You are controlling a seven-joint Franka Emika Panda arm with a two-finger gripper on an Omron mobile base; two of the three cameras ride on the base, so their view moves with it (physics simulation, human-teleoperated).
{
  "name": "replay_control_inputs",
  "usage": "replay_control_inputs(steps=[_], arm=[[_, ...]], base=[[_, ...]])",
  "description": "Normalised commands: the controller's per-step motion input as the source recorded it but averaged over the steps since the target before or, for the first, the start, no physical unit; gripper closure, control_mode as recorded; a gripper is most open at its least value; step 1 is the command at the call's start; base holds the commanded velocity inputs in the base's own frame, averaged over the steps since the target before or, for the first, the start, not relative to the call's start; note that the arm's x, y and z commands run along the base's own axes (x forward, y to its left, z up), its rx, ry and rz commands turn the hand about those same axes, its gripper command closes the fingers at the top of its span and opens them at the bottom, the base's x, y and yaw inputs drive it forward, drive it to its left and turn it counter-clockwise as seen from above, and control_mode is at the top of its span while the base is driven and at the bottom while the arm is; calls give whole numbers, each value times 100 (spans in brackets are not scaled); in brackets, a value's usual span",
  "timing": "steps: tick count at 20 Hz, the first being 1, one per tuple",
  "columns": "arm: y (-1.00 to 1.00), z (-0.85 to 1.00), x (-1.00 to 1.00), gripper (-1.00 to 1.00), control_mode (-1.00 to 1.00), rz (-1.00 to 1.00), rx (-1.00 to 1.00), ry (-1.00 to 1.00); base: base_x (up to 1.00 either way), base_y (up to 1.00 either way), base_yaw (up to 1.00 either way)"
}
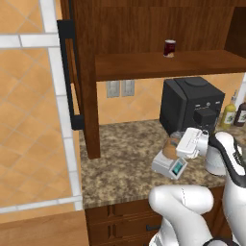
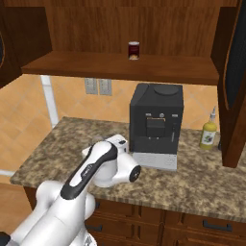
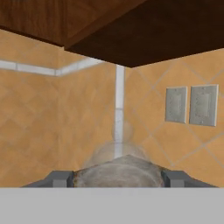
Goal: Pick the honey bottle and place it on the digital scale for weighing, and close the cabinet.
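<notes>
Left base view, read from the left: the cabinet [image 1: 86, 72] stands open, its door [image 1: 67, 72] with a black bar handle swung out at the upper left, and a dark red jar [image 1: 169, 48] sits on its shelf at upper centre. Right of centre, in front of the black coffee machine [image 1: 190, 103], the digital scale [image 1: 169, 166] rests on the granite counter [image 1: 120, 158]. The honey bottle [image 1: 172, 146] stands on its plate, and the gripper [image 1: 180, 144] pinches the bottle between its fingers. In the hand view the bottle's rounded top [image 3: 118, 168] sits at bottom centre, with a dark fingertip [image 3: 59, 178] close on either side.

The bottle looks light and rigid, but its ridged, rounded body could slip, so the widest belly seems the surest place to hold.
</notes>
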Motion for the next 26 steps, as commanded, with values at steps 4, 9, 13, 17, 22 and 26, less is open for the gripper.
replay_control_inputs(steps=[4, 9, 13, 17, 22, 26], arm=[[0, -22, 21, 100, -100, 0, 0, 0], [0, -30, 19, 100, -100, 0, 0, 0], [0, -29, 15, 100, -100, 0, 0, 0], [0, -16, 25, 100, -100, 0, 0, 0], [0, -11, 25, 100, -100, 0, 0, 0], [0, -20, 1, -100, -100, 0, 0, 0]], base=[[0, 0, 0], [0, 0, 0], [0, 0, 0], [0, 0, 0], [0, 0, 0], [0, 0, 0]])
